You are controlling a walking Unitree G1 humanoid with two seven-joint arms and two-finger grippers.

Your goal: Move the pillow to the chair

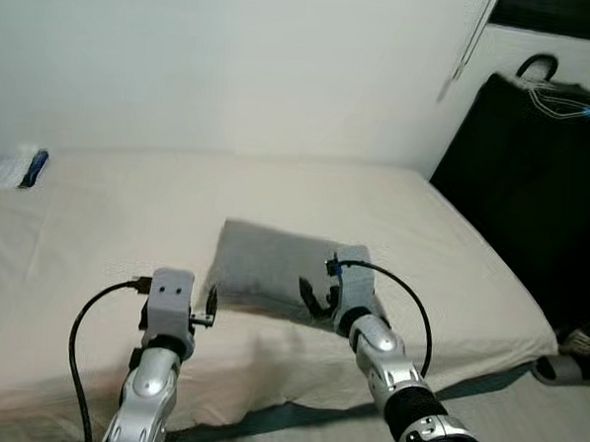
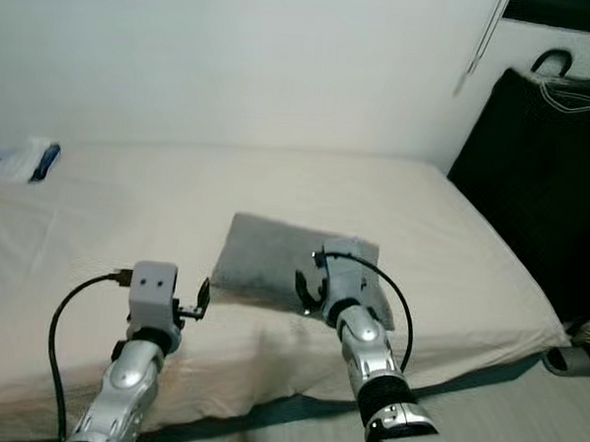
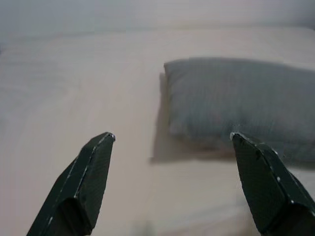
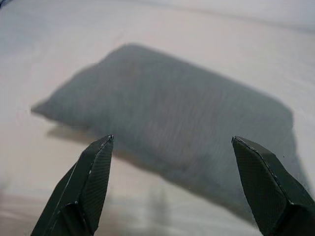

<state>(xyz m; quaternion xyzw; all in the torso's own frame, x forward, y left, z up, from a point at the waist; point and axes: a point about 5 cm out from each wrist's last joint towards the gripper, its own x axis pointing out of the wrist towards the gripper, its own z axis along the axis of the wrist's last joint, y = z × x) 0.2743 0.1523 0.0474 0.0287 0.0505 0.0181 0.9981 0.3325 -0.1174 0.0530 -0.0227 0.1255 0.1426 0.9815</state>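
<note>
Grey pillow [image 1: 273,269] lies flat on the bed [image 1: 97,230], close to the bed's front edge and nearer its right side than its left. Both arms are up over that front edge. The left claw [image 1: 209,306] sits just beside the pillow's left end, at its near corner, and the left wrist view shows its two black fingers [image 3: 81,182] spread wide, with the pillow's corner lying between them farther ahead and bare sheet below. The right claw [image 2: 306,286] is over the pillow's near right part; its wrist view has the fingers [image 4: 86,179] spread wide too, the grey fabric stretching across the gap, nothing pinched. From the head views you cannot tell whether either claw touches the pillow.

The head views add what the wrists miss: a white-and-blue item [image 1: 21,165] at the bed's far left edge by the wall, too blurred to tell what it is, and a tall black object [image 1: 534,194] standing past the bed's right side, with a dark shoe [image 1: 568,364] on the floor at its foot.
</note>
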